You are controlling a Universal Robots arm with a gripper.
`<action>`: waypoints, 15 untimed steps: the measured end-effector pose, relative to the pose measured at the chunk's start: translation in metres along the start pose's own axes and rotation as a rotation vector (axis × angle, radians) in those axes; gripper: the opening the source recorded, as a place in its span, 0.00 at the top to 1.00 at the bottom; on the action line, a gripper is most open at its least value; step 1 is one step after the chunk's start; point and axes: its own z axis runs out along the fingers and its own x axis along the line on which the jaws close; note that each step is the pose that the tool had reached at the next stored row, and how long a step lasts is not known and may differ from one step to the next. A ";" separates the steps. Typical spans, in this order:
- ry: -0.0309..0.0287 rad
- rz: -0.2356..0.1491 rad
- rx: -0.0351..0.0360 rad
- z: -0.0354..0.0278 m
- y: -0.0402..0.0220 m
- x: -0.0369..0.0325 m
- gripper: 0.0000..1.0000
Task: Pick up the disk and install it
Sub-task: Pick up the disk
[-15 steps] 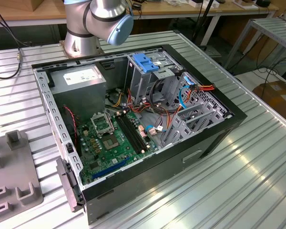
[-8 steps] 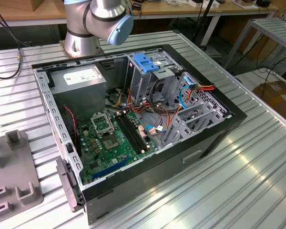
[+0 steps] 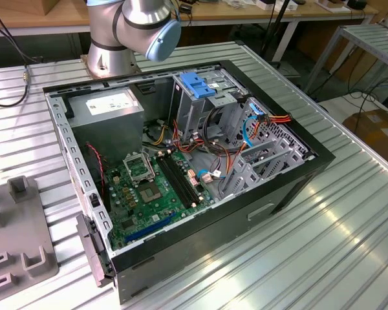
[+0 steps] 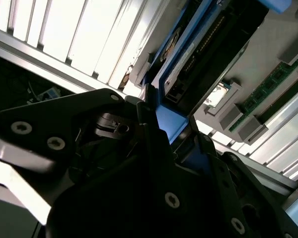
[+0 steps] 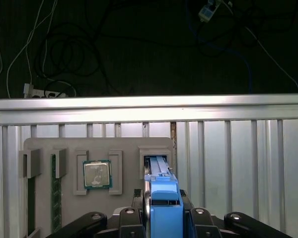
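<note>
Disk [image 5: 164, 201]: a flat, dark-cased hard drive with blue plastic side rails. It stands on edge with its far end in a slot of the grey moulded fixture tray [image 5: 124, 146]. A square silver processor chip [image 5: 97, 174] sits beside it in its own pocket. The tray lies on the ribbed aluminium table [image 5: 238, 158], near the table's edge.

My black gripper [image 5: 165, 220] straddles the disk's near end. In the first wrist view the jaws sit against the blue rails with no gap showing, so I read myself as clamped on it.

Step, as I judge it: the pick. To do it well, I should hold centred on the rails and draw straight along the slot without twisting, or the rails may bind.

The open black computer case [image 3: 246, 219], with its blue-topped metal drive cage [image 3: 197, 87], sits to the exterior view's right of the tray.
</note>
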 end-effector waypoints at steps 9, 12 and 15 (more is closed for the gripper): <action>0.0000 0.000 -0.0001 -0.0086 0.0002 -0.0003 0.63; 0.0000 0.000 0.0000 -0.0119 0.0002 -0.0004 0.63; -0.0001 0.000 0.0000 -0.0165 0.0003 -0.0006 0.63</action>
